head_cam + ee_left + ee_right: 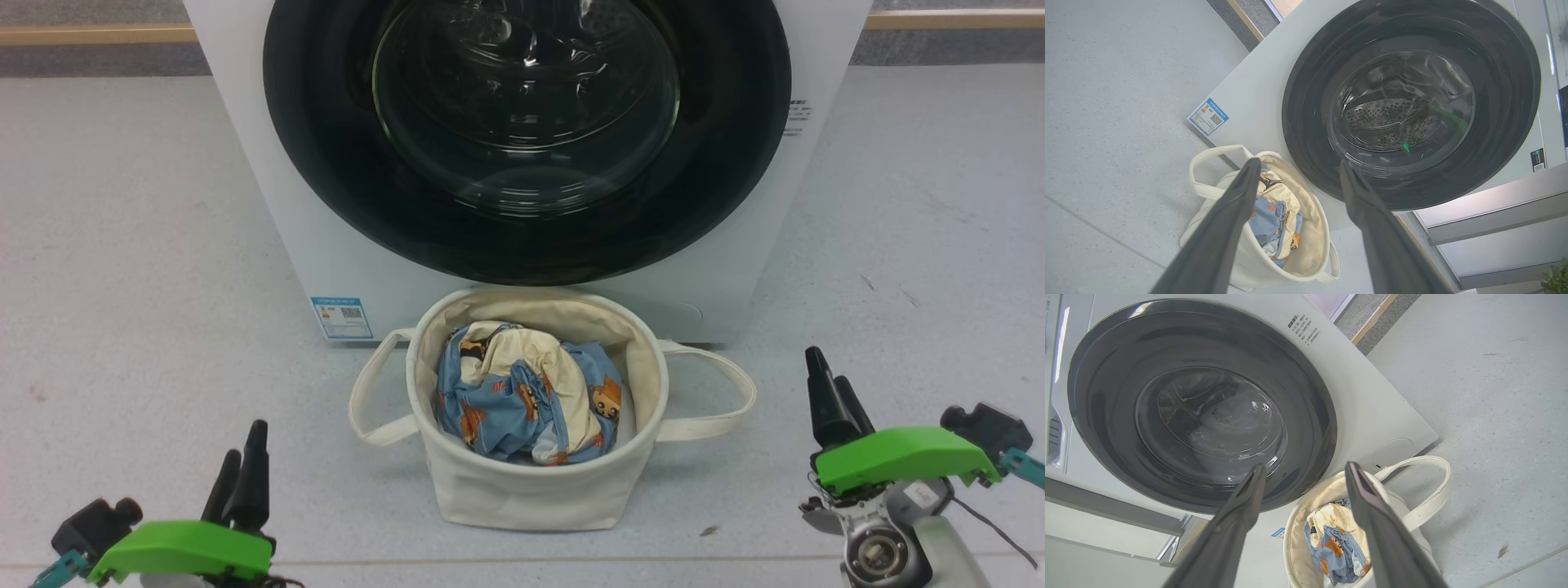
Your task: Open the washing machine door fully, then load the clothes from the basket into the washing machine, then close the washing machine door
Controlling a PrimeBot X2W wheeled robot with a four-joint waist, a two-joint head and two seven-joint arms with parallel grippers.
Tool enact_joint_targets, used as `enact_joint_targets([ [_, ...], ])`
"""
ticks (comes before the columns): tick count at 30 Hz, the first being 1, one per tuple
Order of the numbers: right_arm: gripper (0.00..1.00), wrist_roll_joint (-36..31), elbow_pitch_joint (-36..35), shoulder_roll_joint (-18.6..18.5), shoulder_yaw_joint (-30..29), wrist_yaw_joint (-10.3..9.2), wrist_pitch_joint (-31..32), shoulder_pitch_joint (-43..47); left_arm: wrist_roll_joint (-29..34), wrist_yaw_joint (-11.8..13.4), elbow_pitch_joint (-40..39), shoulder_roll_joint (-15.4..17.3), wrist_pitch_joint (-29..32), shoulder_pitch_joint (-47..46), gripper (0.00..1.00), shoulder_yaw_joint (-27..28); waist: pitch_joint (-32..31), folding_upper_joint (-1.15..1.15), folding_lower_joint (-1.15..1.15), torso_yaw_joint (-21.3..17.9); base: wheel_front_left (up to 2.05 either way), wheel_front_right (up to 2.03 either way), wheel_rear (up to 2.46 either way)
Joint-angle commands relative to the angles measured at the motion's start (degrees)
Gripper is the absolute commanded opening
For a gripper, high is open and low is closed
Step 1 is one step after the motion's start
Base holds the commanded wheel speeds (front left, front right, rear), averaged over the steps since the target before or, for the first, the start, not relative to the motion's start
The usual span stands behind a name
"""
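— Washing machine door point(526, 122), large and round, glossy black rim, bulging clear glass window: position?
— Closed, flush with the front of the big white front-loading washing machine point(343, 278). The perforated steel drum point(1384, 118) shows through the glass in the left wrist view.
— Small round cream canvas basket point(522, 490)?
— Upright on the pale grey speckled floor point(122, 245), just in front of the machine and below the door's lower rim. One looping fabric handle hangs out on each side.
— Contents?
— One crumpled bundle of clothes point(522, 392): light blue fabric, orange-brown cartoon animals, cream parts. It lies inside the basket, below its rim.
— Left gripper point(245, 441)?
— Lower left of the head view, over the floor, apart from the basket. Its bright green cover point(184, 549) sits behind two long dark fingers. Jaws released and spread, grasping nothing.
— Right gripper point(827, 367)?
— Lower right, likewise apart from the basket. Jaws released and spread, nothing between them.
— Anything further?
— One small blue label point(342, 317), low on the machine's front at the left, near the basket's left handle.
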Motion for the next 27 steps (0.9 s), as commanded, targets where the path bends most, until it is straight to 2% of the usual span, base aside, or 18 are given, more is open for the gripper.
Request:
enact_joint_targets([
  [1, 1.0, -2.2, -2.1, -1.3, 1.3, 0.01, -1.1, -3.5, 1.7, -0.6, -1.2, 1.7, -0.8, -3.5, 1.0, 1.0, 0.0, 0.0, 0.0, 0.0, 0.0, 0.0, 0.0],
  [27, 1.0, -18.5, -1.0, -2.2, 6.2, 0.01, -5.3, -7.0, 17.3, -1.8, 1.7, 4.1, -5.2, -7.0, 1.0, 1.3, -0.4, 0.0, 0.0, 1.0, 0.0, 0.0, 0.0],
])
